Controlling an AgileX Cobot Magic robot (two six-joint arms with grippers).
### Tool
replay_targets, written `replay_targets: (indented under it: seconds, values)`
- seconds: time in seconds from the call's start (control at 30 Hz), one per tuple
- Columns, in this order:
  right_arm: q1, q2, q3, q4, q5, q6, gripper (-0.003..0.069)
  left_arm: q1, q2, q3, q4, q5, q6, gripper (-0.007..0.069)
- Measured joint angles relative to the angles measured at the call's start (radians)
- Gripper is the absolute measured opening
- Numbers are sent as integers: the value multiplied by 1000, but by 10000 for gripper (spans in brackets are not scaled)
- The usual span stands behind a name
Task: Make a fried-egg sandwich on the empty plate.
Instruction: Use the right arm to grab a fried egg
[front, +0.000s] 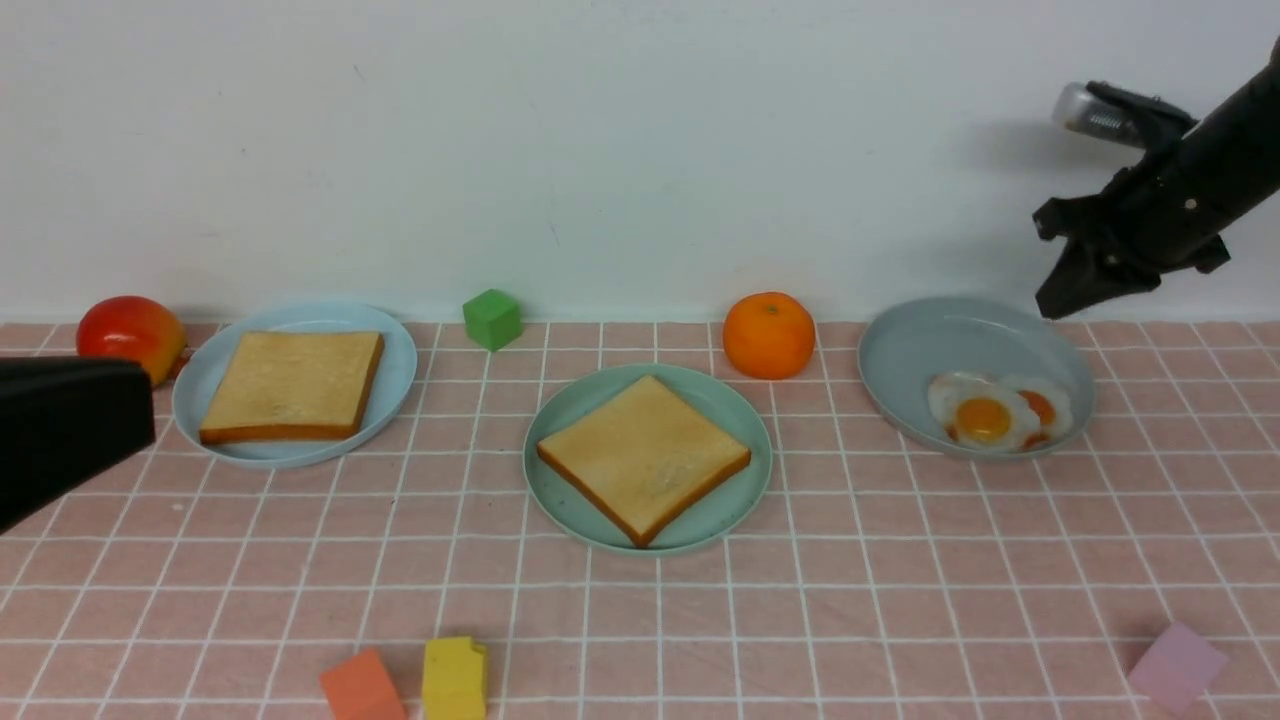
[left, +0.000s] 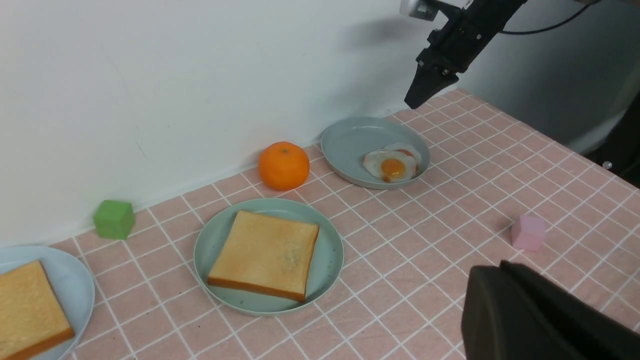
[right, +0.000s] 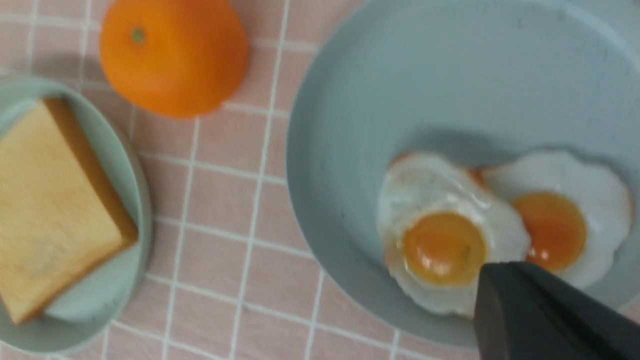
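One toast slice (front: 645, 455) lies on the mint-green plate (front: 745, 425) at the centre. A second toast slice (front: 293, 385) lies on a pale-blue plate (front: 395, 350) at the left. The fried egg with the yellow-orange yolk (front: 980, 415) lies in a grey-blue dish (front: 940, 340) at the right and partly overlaps a smaller egg (front: 1045, 405). My right gripper (front: 1050, 300) is shut and empty, high above the dish's far right rim. In the right wrist view, the right gripper (right: 492, 272) hangs over the egg (right: 440, 245). My left gripper (front: 150, 410) is shut and empty at the left edge.
An orange (front: 768, 335) and a green cube (front: 492, 318) sit near the back wall. A red-yellow fruit (front: 130, 335) lies at the far left. Orange (front: 362, 688) and yellow (front: 455, 678) blocks and a pink block (front: 1178, 665) lie near the front edge.
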Motion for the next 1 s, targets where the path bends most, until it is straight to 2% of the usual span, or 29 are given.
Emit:
replay_targets:
  seconds: [0.2, 0.3, 0.4, 0.47, 0.53, 0.57, 0.63, 0.73, 1.0]
  values:
    - [68, 0, 26, -83, -15, 22, 8, 0, 0, 0, 1, 2, 0, -13]
    - [101, 0, 26, -154, 1, 130, 48, 0, 0, 0, 1, 4, 0, -13]
    - [103, 0, 26, -232, 14, 265, 138, 0, 0, 0, 1, 8, 0, -13]
    - [98, 4, 26, -263, 15, 343, 224, 0, 0, 0, 3, 19, 0, -13]
    - [96, 8, 26, -270, 15, 371, 269, 0, 0, 0, 6, 22, 0, -13]
    - [95, 22, 26, -277, 15, 399, 342, 0, 0, 0, 18, 23, 0, -13]
    - [95, 44, 26, -277, 15, 406, 393, 0, 0, 0, 39, 23, 0, -13]
    - [95, 76, 26, -269, 15, 417, 416, 0, 0, 0, 55, 26, 0, -13]
    - [95, 109, 27, -235, 15, 481, 396, 0, 0, 0, 66, 44, 0, -13]
